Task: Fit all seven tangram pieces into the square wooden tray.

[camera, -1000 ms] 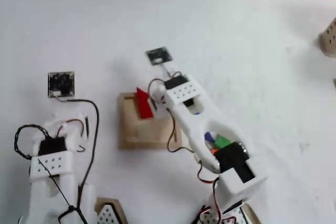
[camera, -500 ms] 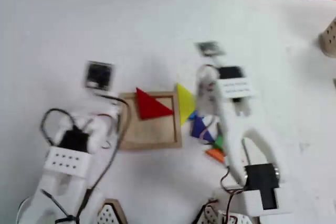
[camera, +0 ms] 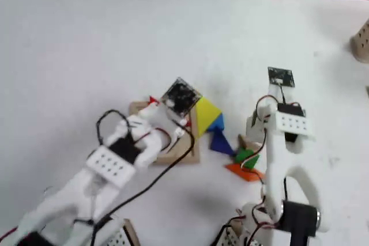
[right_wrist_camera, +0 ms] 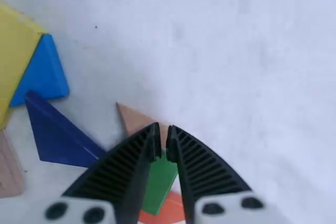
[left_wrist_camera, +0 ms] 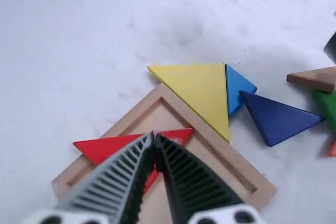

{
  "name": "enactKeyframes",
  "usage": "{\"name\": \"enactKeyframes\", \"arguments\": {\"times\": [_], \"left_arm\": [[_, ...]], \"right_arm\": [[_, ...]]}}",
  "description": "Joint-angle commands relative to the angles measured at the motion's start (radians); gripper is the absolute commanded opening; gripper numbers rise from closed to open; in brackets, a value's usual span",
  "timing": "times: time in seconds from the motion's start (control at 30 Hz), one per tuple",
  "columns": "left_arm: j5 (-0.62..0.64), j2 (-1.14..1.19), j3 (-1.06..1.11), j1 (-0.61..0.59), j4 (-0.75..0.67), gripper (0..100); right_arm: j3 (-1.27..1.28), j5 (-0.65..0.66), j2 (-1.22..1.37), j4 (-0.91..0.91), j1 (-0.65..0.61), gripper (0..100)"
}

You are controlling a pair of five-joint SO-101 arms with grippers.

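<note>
**White table, tray holding one piece, six pieces beside it**

The work surface is a plain white table (camera: 86,44). A dark strip of the room runs along its far edge, and a pale perforated block (camera: 361,41) sits at the side.

The square wooden tray (left_wrist_camera: 223,158) lies near the middle of the table. It holds the red triangle (left_wrist_camera: 102,148), which lies inside with one tip reaching out over the rim. The yellow triangle (left_wrist_camera: 202,90) lies outside the tray, along one rim and touching it. The light blue triangle (left_wrist_camera: 237,85) is pressed against the yellow one's far side. The dark blue triangle (left_wrist_camera: 275,119) lies just beside them on the table. Further out is a loose cluster: the brown piece (right_wrist_camera: 134,119), the green piece (right_wrist_camera: 160,179) and the orange piece (right_wrist_camera: 168,208), with the green overlapping the orange.

The left gripper (left_wrist_camera: 155,137) sits over the tray, above the red triangle. It is clenched tip to tip, with nothing between the jaws. The right gripper (right_wrist_camera: 163,132) hangs over the brown and green pieces. Its jaws are drawn together to a thin slit and grasp nothing
</note>
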Motion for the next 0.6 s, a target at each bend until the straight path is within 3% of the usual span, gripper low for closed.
{"name": "enactKeyframes", "arguments": {"times": [0.0,0.27,0.37,0.57], "left_arm": [[-0.012,0.180,-0.107,-0.002,-0.077,2],[0.041,0.447,-0.249,-0.099,-0.074,2],[0.109,0.435,-0.256,-0.127,0.002,2],[0.118,0.409,-0.235,-0.162,0.106,2]], "right_arm": [[0.025,-0.031,-0.087,-0.041,0.016,1.9],[0.038,-0.029,-0.067,-0.079,-0.007,2.1],[0.040,-0.029,-0.053,-0.096,-0.027,2.1],[0.040,-0.028,-0.039,-0.105,-0.033,2.1]]}}
